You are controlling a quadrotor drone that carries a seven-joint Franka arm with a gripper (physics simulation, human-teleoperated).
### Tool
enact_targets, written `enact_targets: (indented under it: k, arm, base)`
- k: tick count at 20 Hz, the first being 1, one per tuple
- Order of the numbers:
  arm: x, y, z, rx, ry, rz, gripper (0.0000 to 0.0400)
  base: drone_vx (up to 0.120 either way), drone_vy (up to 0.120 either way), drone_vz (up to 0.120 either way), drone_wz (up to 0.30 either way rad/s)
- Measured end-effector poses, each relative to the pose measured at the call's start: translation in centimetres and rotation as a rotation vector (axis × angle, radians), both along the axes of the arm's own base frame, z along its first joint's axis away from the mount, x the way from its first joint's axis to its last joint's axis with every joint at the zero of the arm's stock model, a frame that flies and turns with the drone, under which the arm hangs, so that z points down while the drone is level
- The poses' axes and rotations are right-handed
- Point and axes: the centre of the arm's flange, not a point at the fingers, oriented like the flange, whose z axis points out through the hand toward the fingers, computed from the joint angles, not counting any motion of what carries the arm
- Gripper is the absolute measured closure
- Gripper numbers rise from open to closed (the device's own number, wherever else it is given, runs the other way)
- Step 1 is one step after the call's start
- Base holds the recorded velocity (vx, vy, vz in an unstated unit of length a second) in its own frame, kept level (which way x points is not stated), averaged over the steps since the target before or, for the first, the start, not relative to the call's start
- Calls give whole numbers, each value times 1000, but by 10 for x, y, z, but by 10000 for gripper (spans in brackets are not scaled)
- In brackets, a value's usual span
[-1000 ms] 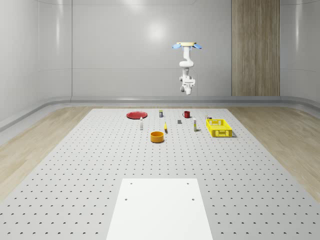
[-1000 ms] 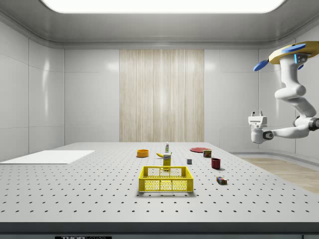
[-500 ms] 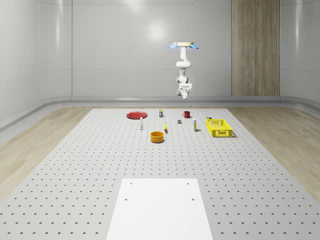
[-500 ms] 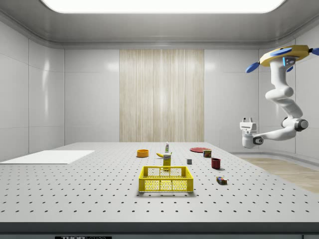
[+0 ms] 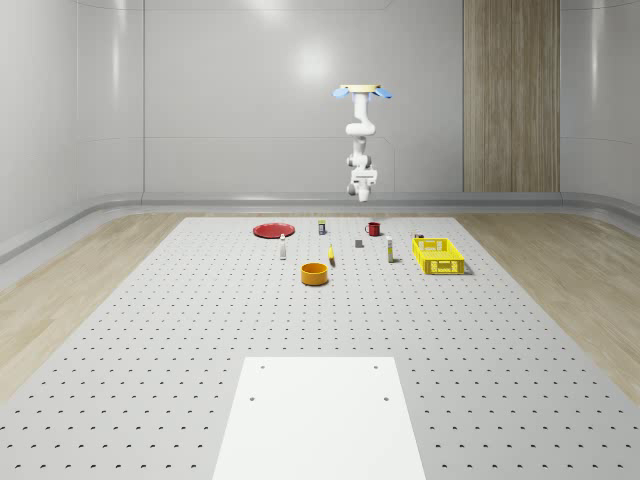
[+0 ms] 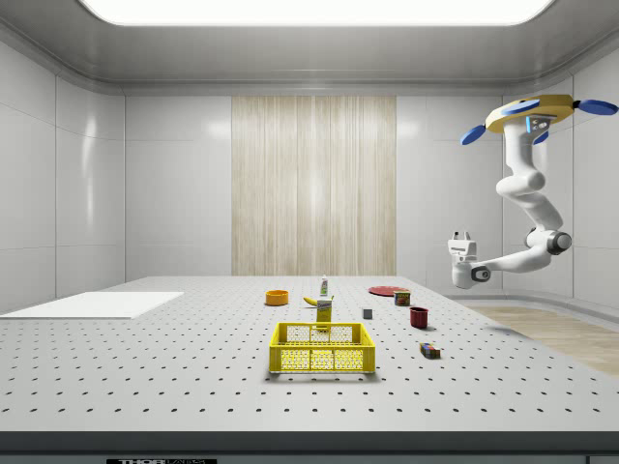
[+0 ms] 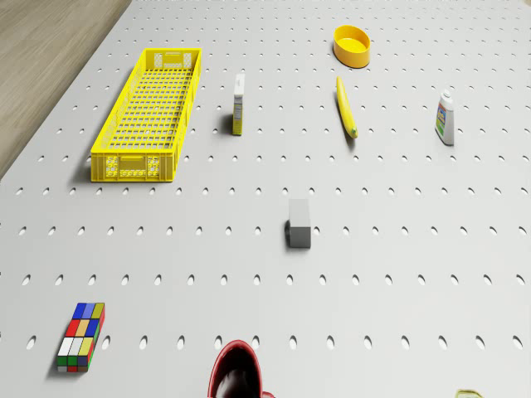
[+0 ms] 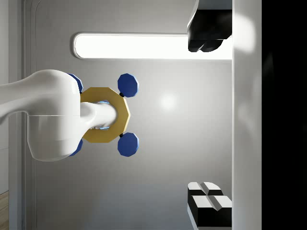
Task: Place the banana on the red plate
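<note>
Banana (image 7: 346, 107): lies flat on the table (image 5: 200, 330), between the orange bowl (image 7: 352, 44) and the grey block (image 7: 299, 223), well apart from the red plate (image 5: 273, 230)
Drone (image 6: 530, 114): hovers high over the table's far edge, near the red mug (image 5: 373, 229)
Pincer (image 6: 461, 238): points upward, released and empty, fingers spread; my guess, not yet lowered to grasp

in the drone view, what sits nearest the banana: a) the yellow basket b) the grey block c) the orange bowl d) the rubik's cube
c: the banana lies on the table just short of the orange bowl, while the yellow basket, grey block and rubik's cube all sit farther off.
</note>
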Motion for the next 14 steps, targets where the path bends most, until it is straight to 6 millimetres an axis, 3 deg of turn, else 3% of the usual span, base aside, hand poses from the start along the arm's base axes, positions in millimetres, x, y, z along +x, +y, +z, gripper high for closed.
enact_targets:
  k: [14]
  arm:
    - [-1, 0, 1, -2, -11, 0, 0]
  base:
    - [120, -120, 0, 0]
